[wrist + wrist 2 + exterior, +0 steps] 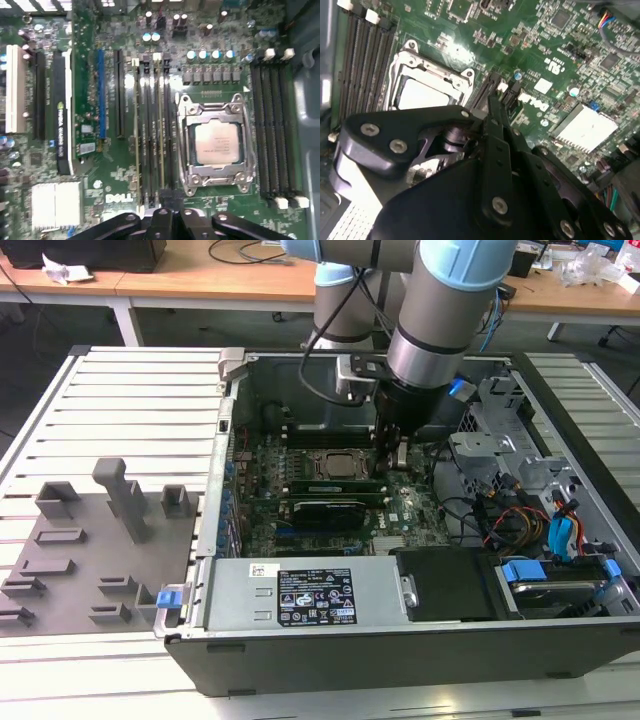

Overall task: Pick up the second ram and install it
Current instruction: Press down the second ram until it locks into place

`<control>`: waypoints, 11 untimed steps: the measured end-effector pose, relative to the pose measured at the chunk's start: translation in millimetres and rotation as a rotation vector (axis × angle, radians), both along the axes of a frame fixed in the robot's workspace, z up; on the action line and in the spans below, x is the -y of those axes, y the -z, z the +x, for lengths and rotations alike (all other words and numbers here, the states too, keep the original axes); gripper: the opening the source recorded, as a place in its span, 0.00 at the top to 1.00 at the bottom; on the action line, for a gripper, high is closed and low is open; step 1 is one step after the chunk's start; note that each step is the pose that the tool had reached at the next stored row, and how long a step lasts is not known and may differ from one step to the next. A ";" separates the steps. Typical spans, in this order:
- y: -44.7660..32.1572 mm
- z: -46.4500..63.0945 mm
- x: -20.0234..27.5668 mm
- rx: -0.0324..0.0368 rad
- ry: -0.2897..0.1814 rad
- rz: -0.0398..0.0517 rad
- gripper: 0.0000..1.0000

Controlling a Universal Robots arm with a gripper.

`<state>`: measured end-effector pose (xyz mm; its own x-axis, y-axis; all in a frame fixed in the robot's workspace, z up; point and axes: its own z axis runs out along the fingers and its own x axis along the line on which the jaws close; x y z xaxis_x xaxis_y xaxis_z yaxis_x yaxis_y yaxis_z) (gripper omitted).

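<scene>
Looking across the exterior view from its left: grey holder blocks (110,530) sit on the slatted table, well apart from the work. Next comes the open case (400,660) with the motherboard (400,510) lying flat inside.

The arm (445,300) comes in from the top. Its last joint points straight down into the case, so the wrist is vertical. The gripper (400,452) is low over the board, just beside the processor socket (335,465) on the exterior view's right, at the end of the memory slots (150,125).

In the first wrist view the second ram (161,125) stands on edge in a slot next to the socket, with the gripper's linkage right at its near end. Another green stick (136,125) stands a few slots further from the socket.

I can't tell how wide the gripper is set or whether it has hold of the stick, because its own body hides the tips.

On the exterior view's far right are drive bays and coloured cables (545,530), clear of the arm.
</scene>
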<state>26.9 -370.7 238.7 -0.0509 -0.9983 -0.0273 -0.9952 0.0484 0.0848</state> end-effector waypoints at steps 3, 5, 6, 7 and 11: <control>-0.1 -15.5 0.3 0.0033 0.000 0.0007 0.89; 0.0 -25.0 0.4 0.0044 0.000 0.0005 0.89; 0.0 -29.5 0.4 0.0048 0.000 0.0004 0.89; 0.1 -33.8 0.5 0.0050 0.000 0.0004 0.89; 1.5 -63.1 0.4 0.0075 0.000 0.0025 0.89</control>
